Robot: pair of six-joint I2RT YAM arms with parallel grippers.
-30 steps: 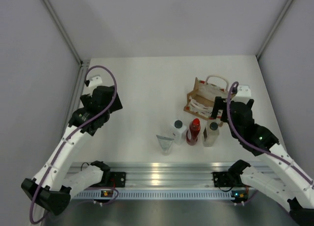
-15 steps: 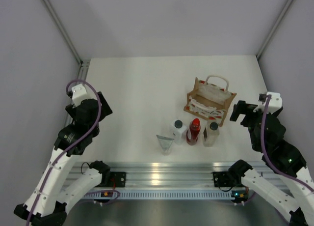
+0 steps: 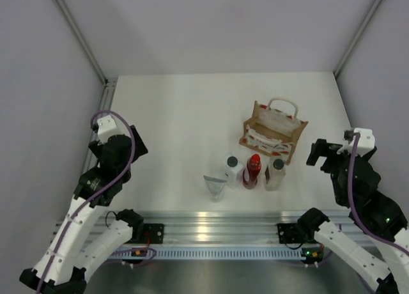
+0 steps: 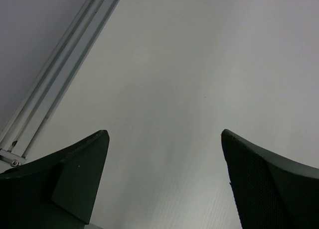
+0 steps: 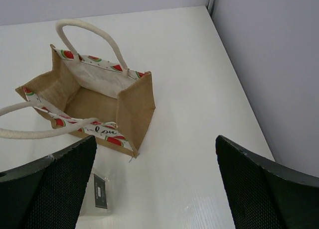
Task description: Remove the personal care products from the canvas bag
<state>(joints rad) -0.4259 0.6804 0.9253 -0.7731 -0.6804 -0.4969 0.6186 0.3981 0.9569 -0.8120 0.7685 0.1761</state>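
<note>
White flat table surface (image 3: 185,115), grey walls on three sides, silver aluminium rail (image 3: 204,225) along the near edge.

Left gripper (image 4: 163,139): over the left edge of the surface. Black jaws spread wide, nothing between them. The left wrist view shows only bare white surface and the edge rail at its upper left. Well apart from all task items.

Right gripper (image 5: 156,139): near the right edge, to the right of the bag and not touching it. Jaws wide apart, holding nothing. The bag sits beyond the fingertips in the right wrist view.

Small tan-brown canvas tote bag (image 3: 273,131) with white looped handles and a red-and-white printed strip: stands upright on the right half of the surface, towards the far-right corner, mouth open upward. The right wrist view shows its brown inner bottom and one white inner wall.

All four products stand outside the bag, in a row between it and the near edge, right of centre:
- Clear pale bottle with grey cap (image 3: 276,174): rightmost, just in front of the bag's near side.
- Red bottle with red cap (image 3: 252,171): middle, just beside the white bottle; cannot tell if they touch.
- White squarish bottle with dark round cap (image 3: 232,166): left of the red one.
- Small grey tapered pouch (image 3: 215,186): leftmost, closest to the near edge, wide end up.
</note>
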